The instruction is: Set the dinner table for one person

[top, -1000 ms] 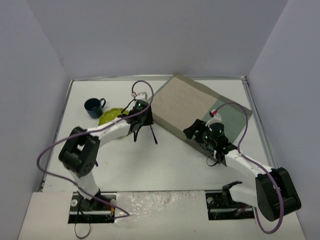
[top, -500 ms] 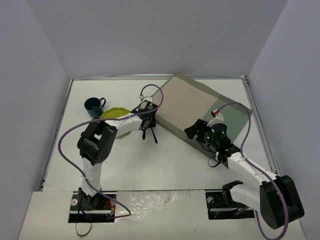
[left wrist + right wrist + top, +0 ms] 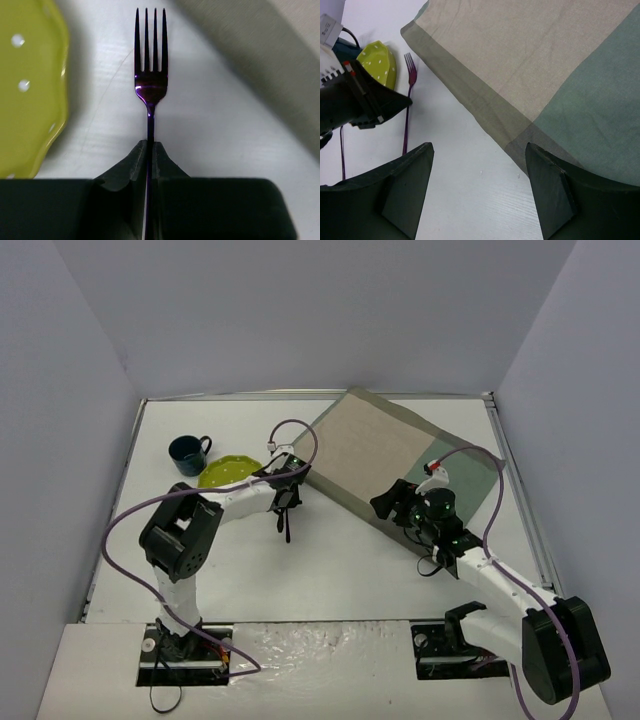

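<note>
A dark purple fork [image 3: 150, 85] points its tines away from me over the white dinner table [image 3: 330, 570], between the plate and the placemat. My left gripper [image 3: 149, 149] is shut on the fork's thin handle, its jaws pressed against it on both sides. From above, the left gripper [image 3: 285, 502] stands over the fork [image 3: 287, 528], by the placemat's left corner. My right gripper [image 3: 479, 147] hangs open over bare table at the placemat's edge, holding nothing. The fork [image 3: 408, 102] also shows in the right wrist view.
A beige-and-green cloth placemat [image 3: 400, 455] lies askew at the back right. A yellow-green dotted plate [image 3: 225, 472] and a dark blue cup [image 3: 187, 453] sit at the back left. White walls enclose the table on three sides.
The left gripper has shut on the fork's handle. The fork has shifted slightly left and turned straighter. The left arm's elbow has moved; the right arm has barely moved.
</note>
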{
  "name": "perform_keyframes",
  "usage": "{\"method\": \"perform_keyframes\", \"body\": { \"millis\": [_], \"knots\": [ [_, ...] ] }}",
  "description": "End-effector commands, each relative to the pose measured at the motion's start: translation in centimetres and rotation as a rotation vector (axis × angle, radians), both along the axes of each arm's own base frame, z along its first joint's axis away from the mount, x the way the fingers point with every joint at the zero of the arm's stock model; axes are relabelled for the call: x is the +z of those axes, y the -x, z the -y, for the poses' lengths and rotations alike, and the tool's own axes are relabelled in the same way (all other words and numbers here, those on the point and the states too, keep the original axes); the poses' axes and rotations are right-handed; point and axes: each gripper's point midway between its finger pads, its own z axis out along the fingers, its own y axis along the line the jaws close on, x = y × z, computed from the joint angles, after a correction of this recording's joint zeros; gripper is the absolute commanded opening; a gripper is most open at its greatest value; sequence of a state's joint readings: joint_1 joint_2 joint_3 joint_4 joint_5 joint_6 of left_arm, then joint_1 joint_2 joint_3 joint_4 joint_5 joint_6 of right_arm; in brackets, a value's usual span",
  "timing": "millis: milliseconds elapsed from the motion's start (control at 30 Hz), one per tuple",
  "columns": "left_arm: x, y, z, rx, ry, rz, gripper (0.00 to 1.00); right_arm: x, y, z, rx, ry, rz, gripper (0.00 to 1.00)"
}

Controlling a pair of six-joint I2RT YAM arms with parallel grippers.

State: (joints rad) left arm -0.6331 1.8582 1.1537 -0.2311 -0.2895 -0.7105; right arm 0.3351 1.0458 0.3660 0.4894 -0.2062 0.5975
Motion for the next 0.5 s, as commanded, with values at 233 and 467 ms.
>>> {"method": "perform_keyframes", "body": {
  "millis": [233,467],
  "knots": [
    [6.1,1.0,-0.3,-0.041,0.037,0.052,0.52,1.7,-1.6,-1.4,0.031,-0.057,0.059,0.71],
    [14.1,-3.2,6.4,-0.227,0.299,0.259,0.32,-0.7,-1.6,-1.5,-0.017,-0.101,-0.035,0.57]
  ]
}}
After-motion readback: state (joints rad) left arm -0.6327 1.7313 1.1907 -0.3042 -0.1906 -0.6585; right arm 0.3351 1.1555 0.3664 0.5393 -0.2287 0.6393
